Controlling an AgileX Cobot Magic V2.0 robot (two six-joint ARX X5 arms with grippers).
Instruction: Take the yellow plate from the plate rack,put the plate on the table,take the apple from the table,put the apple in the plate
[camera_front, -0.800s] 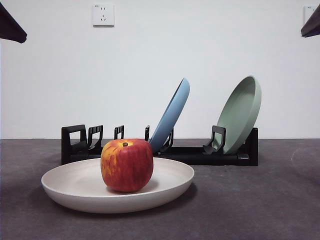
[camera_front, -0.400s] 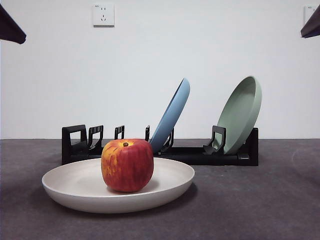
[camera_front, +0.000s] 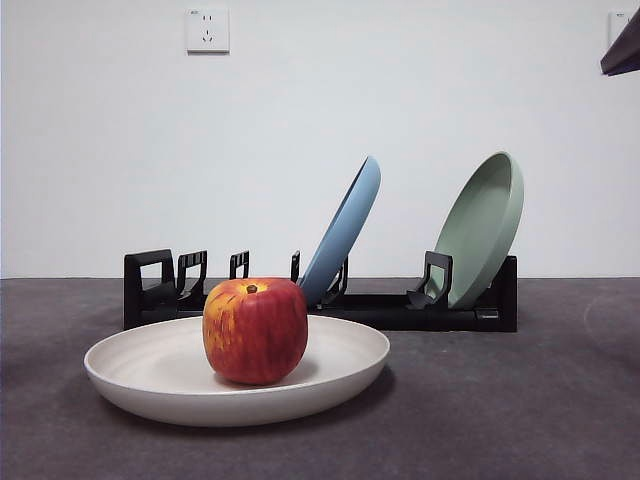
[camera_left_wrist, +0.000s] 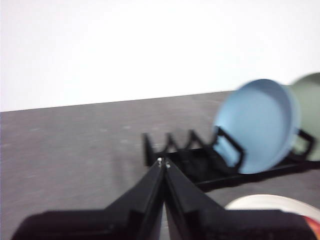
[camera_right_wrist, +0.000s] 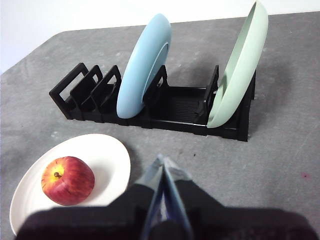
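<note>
Left gripper (camera_left_wrist: 163, 164): two matte black jaws, each a flat wedge tapering to a narrow tip. A small bright metallic spot sits at each tip. The jaws widen into a broad black block at the base. The view is blurred; no cables, screws or markings can be made out.

Right gripper (camera_right_wrist: 162, 161): two black jaws of the same wedge shape, blurred, with pale bluish-grey inner faces towards the tips and a wide black base.

Front view: one dark, flat-edged tip (camera_front: 623, 48) shows at the top right corner.

Lab-type test bench: bare white wall (camera_front: 320, 120) w/ socket (camera_front: 207, 30), grey table (camera_front: 520, 400).
</note>
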